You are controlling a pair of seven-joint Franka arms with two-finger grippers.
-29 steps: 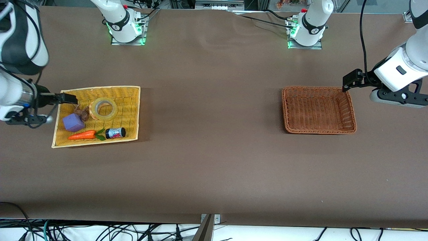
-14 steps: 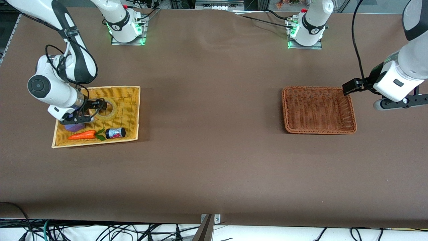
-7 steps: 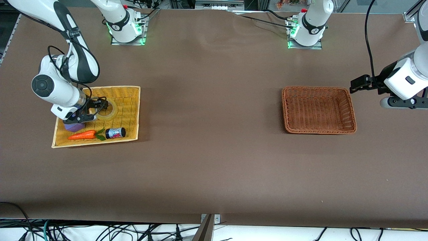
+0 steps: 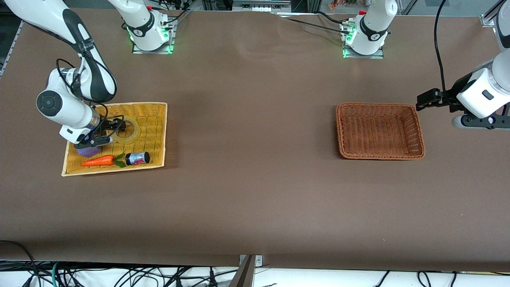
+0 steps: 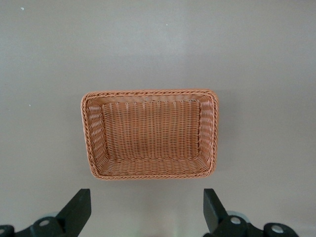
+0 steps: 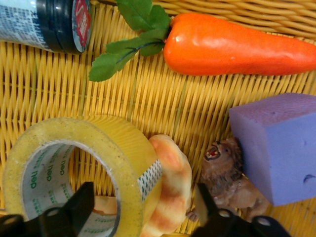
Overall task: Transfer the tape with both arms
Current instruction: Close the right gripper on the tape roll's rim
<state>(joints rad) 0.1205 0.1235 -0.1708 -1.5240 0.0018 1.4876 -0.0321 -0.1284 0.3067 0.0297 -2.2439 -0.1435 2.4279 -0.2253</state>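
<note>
The tape is one wide ring of yellowish translucent film wound on a pale core printed with green letters, its outer face glossy. It lies in the yellow tray at the right arm's end of the bench, leaning against a striped tan croissant toy.

The right hand is down at the roll with one finger inside the core and the other outside the wall beside the croissant; its fingers stand apart on either side of the wall, not pressed onto it (whether they touch it I cannot tell).

Sharing the tray are one small brown lion figure, one purple foam block, one orange carrot with green leaves, and one dark-capped jar lying on its side. That makes six things in it.

There are two containers: the second, a brown wicker basket, sits toward the left arm's end. The left hand waits in the air just off that basket's corner, fingers spread wide.
</note>
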